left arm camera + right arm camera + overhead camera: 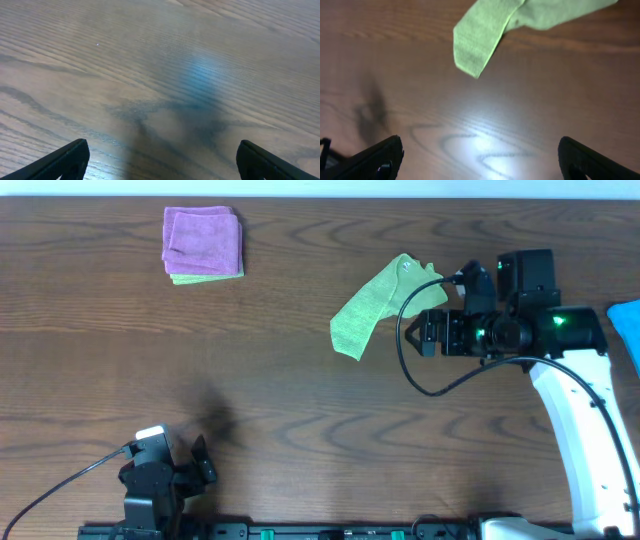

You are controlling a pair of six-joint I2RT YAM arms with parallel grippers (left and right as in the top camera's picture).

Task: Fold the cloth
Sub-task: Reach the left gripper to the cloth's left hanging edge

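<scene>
By my reading the folding has barely begun. The cloth [372,308] lies on the desk [300,410] as a rumpled, slanting strip, one end bunched and the other a narrow flap, with no square, even fold to be seen. It would seem to need spreading flat first, then its corners brought over to meet, and all of that is left to do.

The right jaws stand wide and hold nothing. In the right wrist view their fingers [375,157] frame bare wood. The cloth [485,42] lies ahead of them and apart. Its narrow end sits a little left of their middle line, and the bunched end runs off ahead and to the right. From overhead it is near the jaws' tips, not between them.

The left jaws are likewise wide and empty, fingers [60,162] over bare desk, with the cloth well apart, far ahead and off to their right. A purple cloth [203,240] lies well ahead of the left jaws
</scene>
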